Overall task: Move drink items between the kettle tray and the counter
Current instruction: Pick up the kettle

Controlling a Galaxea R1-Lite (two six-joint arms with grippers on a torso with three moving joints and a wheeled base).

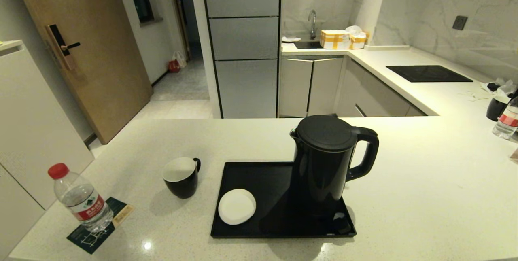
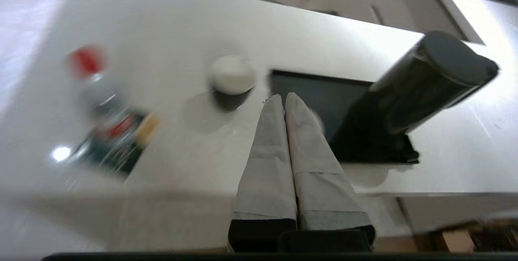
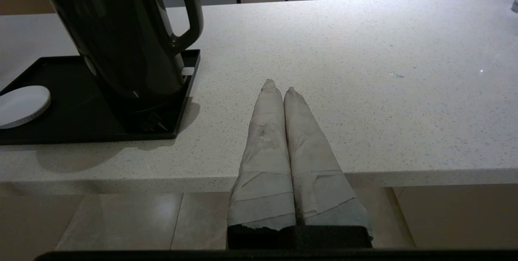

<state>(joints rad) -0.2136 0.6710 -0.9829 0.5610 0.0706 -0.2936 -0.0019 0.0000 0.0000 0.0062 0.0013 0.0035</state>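
Note:
A tall black kettle (image 1: 327,160) stands on the right part of the glossy black kettle tray (image 1: 259,172); a white saucer (image 1: 236,206) lies on the tray's front left. Left of the tray, on the cream counter (image 1: 425,180), stands the white-lined black mug (image 1: 181,177). The clear bottle with red cap (image 1: 79,198) stands at the front left. Neither gripper shows in the head view. My left gripper (image 2: 283,98) is shut and empty, off the counter's front edge, facing mug (image 2: 232,75) and tray (image 2: 319,91). My right gripper (image 3: 278,87) is shut and empty, over the counter's front edge right of the kettle (image 3: 117,34).
The bottle rests on a dark green leaflet (image 1: 99,224). A second bottle (image 1: 506,119) and a dark mug (image 1: 497,107) stand at the far right. A black hob panel (image 1: 428,73) lies on the back counter, with a sink and boxes (image 1: 342,39) behind.

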